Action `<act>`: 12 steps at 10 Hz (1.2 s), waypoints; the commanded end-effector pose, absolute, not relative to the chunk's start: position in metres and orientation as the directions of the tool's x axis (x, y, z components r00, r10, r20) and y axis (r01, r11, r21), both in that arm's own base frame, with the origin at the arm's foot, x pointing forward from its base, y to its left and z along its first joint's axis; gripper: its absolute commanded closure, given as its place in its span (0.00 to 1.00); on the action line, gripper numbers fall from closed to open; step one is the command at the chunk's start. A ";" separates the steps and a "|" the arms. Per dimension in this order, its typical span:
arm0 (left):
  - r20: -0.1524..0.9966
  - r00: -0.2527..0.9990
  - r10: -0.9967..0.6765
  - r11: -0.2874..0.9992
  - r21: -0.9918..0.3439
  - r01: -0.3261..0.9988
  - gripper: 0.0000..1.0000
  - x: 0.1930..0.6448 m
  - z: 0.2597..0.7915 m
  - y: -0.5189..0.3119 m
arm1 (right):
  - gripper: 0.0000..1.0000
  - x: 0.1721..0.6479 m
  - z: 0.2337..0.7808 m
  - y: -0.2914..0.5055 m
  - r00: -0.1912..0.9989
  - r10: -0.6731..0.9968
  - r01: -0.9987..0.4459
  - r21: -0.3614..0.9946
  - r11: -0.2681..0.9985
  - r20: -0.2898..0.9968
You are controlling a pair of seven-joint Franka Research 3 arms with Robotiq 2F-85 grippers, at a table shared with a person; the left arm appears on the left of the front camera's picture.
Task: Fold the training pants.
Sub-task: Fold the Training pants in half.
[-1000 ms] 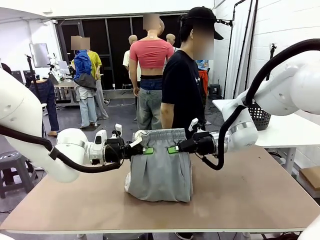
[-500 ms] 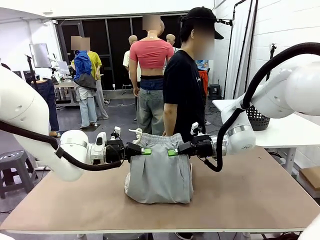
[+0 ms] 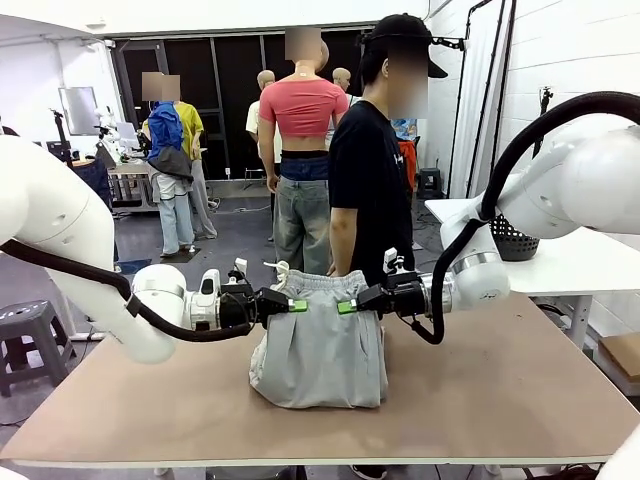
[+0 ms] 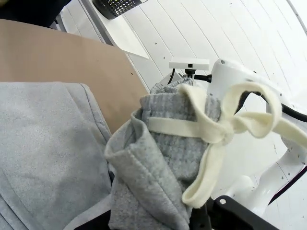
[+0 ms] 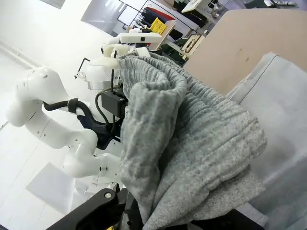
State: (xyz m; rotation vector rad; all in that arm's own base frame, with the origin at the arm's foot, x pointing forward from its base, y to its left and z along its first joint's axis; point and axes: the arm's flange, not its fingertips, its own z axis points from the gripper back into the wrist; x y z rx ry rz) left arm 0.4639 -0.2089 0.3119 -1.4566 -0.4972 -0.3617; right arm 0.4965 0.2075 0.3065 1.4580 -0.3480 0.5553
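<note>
The light grey training pants (image 3: 320, 345) hang from their gathered waistband, held up over the middle of the table, with the lower part bunched on the tabletop. My left gripper (image 3: 293, 305) is shut on the waistband's left end and my right gripper (image 3: 345, 306) is shut on its right end. In the left wrist view the waistband (image 4: 177, 139) with its white drawstring bow (image 4: 225, 129) bulges out between the fingers. In the right wrist view the ribbed waistband (image 5: 192, 129) is bunched at the jaws, and the left arm (image 5: 62, 124) shows beyond it.
A person in a black shirt (image 3: 365, 180) stands at the table's far edge, right behind the pants. The brown table (image 3: 520, 390) has bare room on both sides of the pants. A white table with a black basket (image 3: 520, 232) stands at the right.
Both grippers have lowered the waistband a little toward the table. The pants sag lower and their top edge now sits below where it was.
</note>
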 end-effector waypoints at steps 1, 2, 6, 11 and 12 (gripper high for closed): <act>0.523 0.850 0.061 0.093 -0.851 0.517 1.00 0.462 0.314 -0.206 | 1.00 0.495 0.306 0.205 0.829 0.139 -0.549 0.836 0.016 0.542; 0.523 0.850 0.061 0.093 -0.851 0.517 1.00 0.462 0.314 -0.206 | 1.00 0.495 0.306 0.205 0.829 0.139 -0.549 0.836 0.016 0.542; 0.426 0.901 0.083 0.088 -0.903 0.419 1.00 0.484 0.295 -0.203 | 1.00 0.511 0.281 0.198 0.882 0.069 -0.470 0.882 0.037 0.467; 0.344 0.935 0.081 0.146 -0.932 0.330 1.00 0.514 0.269 -0.203 | 1.00 0.527 0.267 0.190 0.908 0.035 -0.419 0.902 0.106 0.417; 0.335 0.939 0.081 0.161 -0.934 0.320 1.00 0.517 0.268 -0.201 | 1.00 0.530 0.267 0.189 0.911 0.034 -0.411 0.904 0.117 0.411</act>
